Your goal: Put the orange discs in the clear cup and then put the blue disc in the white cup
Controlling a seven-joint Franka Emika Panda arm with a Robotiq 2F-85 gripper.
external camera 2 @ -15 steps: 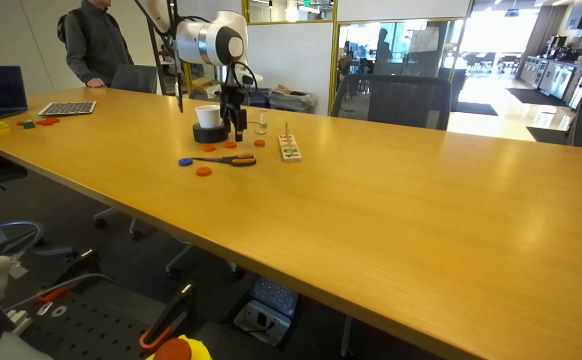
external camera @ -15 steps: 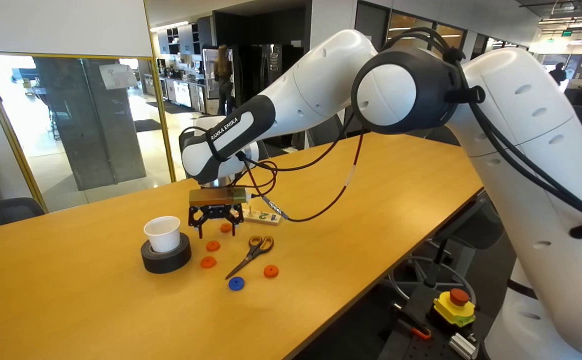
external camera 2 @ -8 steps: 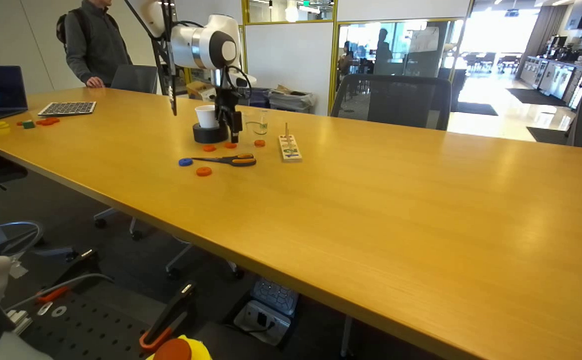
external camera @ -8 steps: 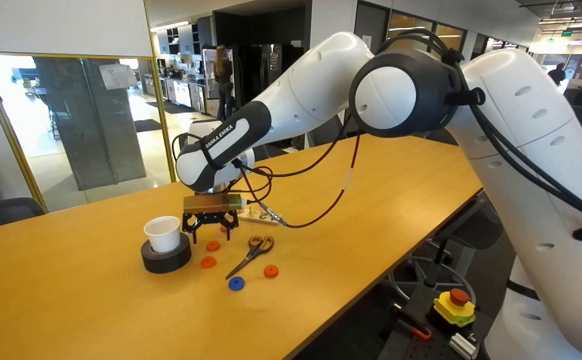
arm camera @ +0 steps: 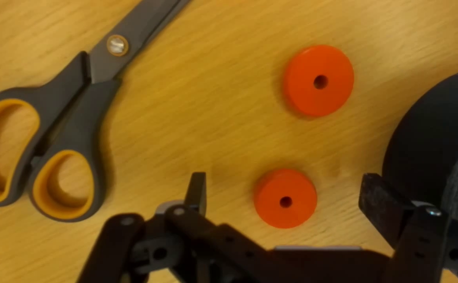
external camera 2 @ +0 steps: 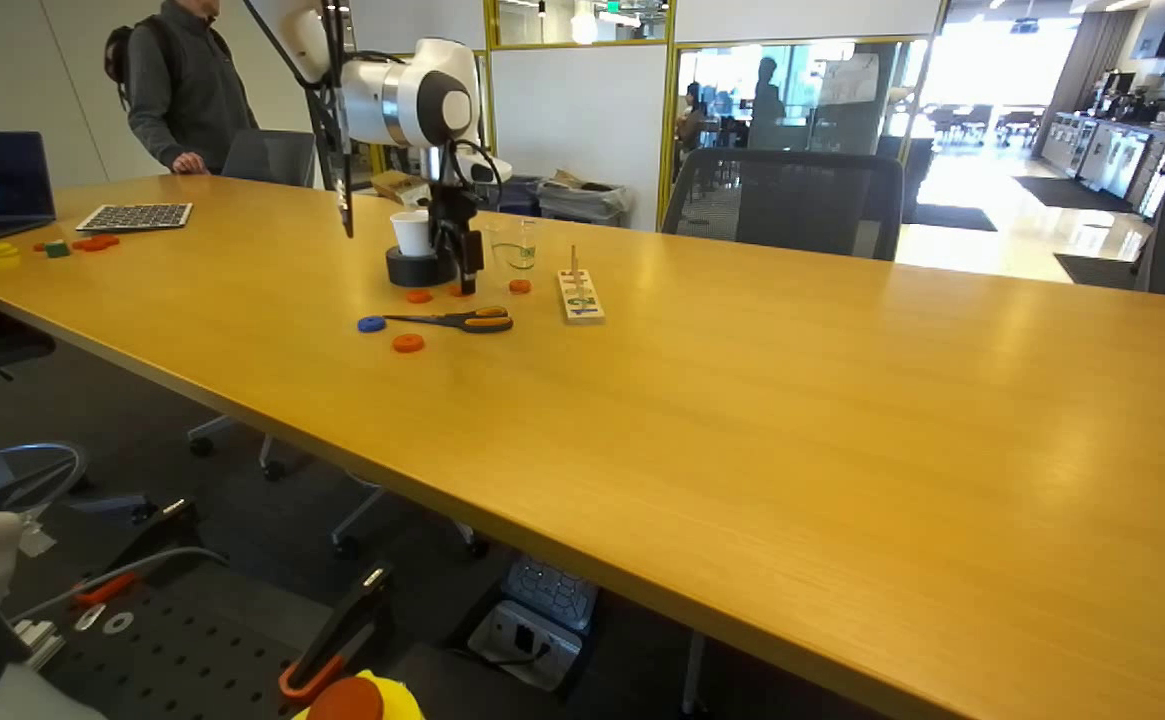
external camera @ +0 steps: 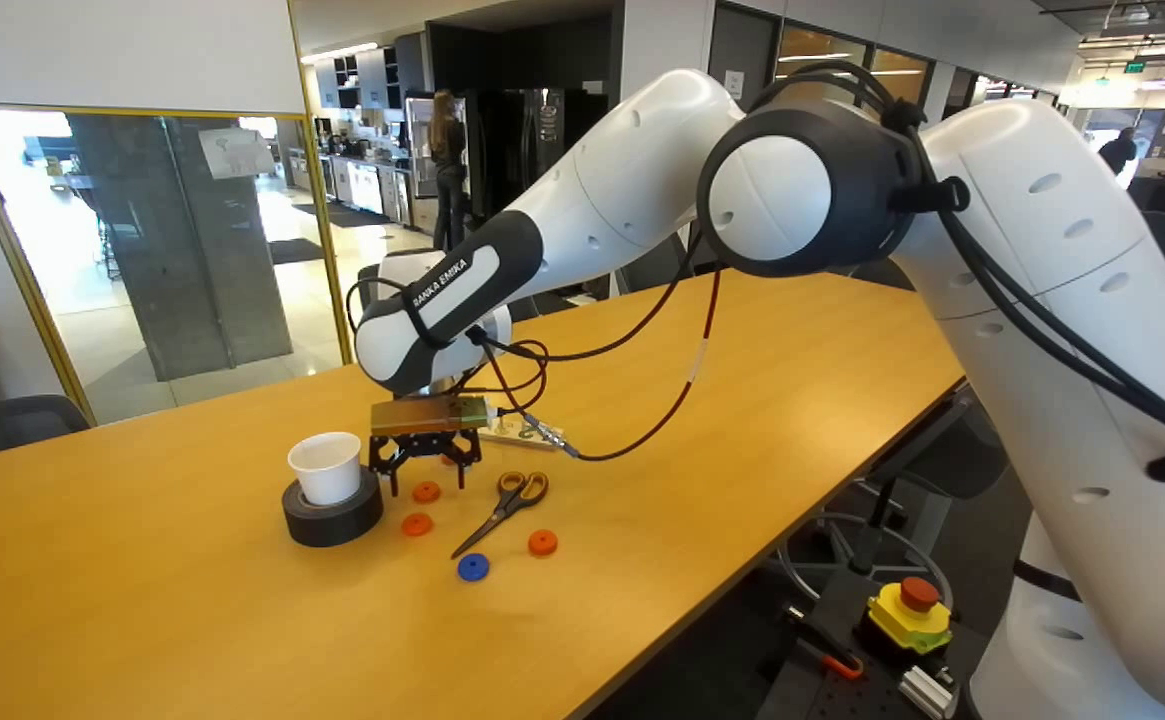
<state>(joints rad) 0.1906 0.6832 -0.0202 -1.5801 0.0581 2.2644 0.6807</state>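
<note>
In an exterior view the gripper (external camera: 428, 485) hangs low over the table (external camera: 172, 600), well in from its robot-side edge, jaws wide apart and holding nothing. Picking up an orange disc (external camera: 426, 491) looks like the step in hand. A white cup (external camera: 325, 468) with a black ring (external camera: 332, 525) at its foot stands just beside, so going straight down without sideways drift should serve best. The disc shows between the jaws; the blue disc (external camera: 473, 567), nearer the robot-side edge, can wait.

In an exterior view the clear cup (external camera 2: 521, 257) stands near the gripper, toward the opposite table edge; once gripped, the disc would best be lifted above that rim before crossing. The gripper partly covers the disc here, and whether it touches the table cannot be told.

In the wrist view the disc is low and flat, so the fingers (arm camera: 196, 192) should probably reach close to the table, then squeeze gently, meeting its rim together. It lies about midway between them, touching neither. One finger stands just beside the black ring; contact cannot be told. A second orange disc (arm camera: 318, 80) lies near, outside the gap, and the scissors (arm camera: 89, 114) lie apart, away from the ring.
</note>
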